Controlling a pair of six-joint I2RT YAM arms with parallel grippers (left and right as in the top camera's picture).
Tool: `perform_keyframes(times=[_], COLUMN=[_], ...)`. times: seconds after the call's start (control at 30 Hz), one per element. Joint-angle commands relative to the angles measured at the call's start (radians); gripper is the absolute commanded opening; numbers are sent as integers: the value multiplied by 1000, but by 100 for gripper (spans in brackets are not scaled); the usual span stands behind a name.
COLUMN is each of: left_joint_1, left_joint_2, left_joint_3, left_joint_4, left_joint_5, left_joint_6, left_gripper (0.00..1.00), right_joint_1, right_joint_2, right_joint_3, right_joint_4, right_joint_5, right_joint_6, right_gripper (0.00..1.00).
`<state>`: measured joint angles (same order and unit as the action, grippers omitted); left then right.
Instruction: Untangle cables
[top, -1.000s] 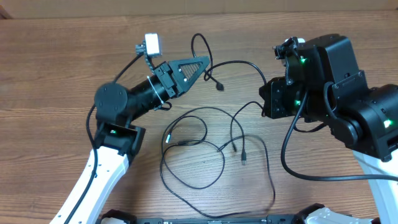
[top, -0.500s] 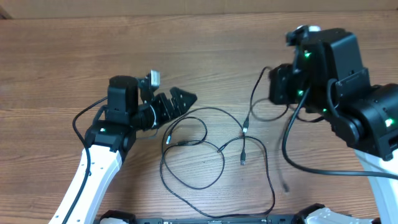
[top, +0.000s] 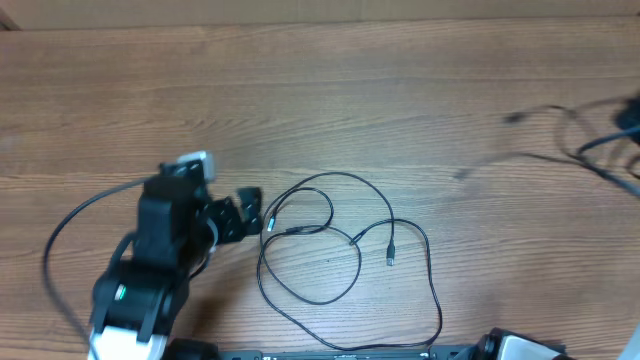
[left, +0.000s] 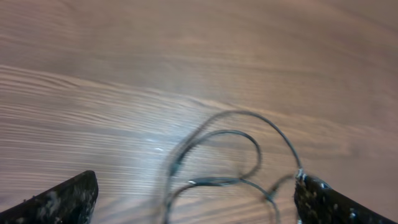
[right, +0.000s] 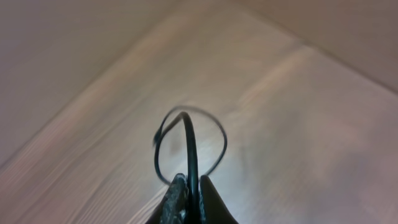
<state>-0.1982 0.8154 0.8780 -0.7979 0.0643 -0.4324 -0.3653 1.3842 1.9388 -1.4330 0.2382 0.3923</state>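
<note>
A looped cable (top: 338, 175) is lying on the bench (top: 330, 90), sprawling left to right, one plug (top: 390, 256) pointing at the near edge. The left gripper (top: 243, 212) is gaping empty beside it; the right gripper (right: 188, 198) is pinching a second cable (right: 190, 143).

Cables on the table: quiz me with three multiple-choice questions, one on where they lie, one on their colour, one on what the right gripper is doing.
1. Where do the loops lie in the overhead view?
A. Just right of the left gripper
B. At the far left edge
C. In the top left corner

2. What colour are they?
A. White
B. Black
C. Red

3. The right gripper is:
A. wide open
B. shut on nothing
C. shut on a cable

Answers:
1 A, the loops begin beside that gripper and spread toward the centre.
2 B, the cords are plainly black.
3 C, the right wrist view shows the cable pinched between closed fingers.
</note>
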Motion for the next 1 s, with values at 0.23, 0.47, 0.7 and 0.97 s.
perform_keyframes(times=[0.23,0.47,0.7,0.97], left_joint_1=[2,2,2,2], left_joint_2=[-175,-174,-174,-173], left_joint_3=[17,17,17,17], left_joint_4=[-66,-79,-104,-118], left_joint_5=[-263,-262,-262,-262], left_joint_6=[45,44,44,44], left_gripper=[100,100,100,100], right_joint_1=[-399,-444,-445,-541], right_joint_2=[0,81,163,183], right_joint_3=[4,-31,-70,-70], right_joint_4=[-36,-35,16,-32], right_joint_5=[-125,-125,-120,-117], right_joint_6=[31,53,76,151], right_gripper=[4,4,4,4])
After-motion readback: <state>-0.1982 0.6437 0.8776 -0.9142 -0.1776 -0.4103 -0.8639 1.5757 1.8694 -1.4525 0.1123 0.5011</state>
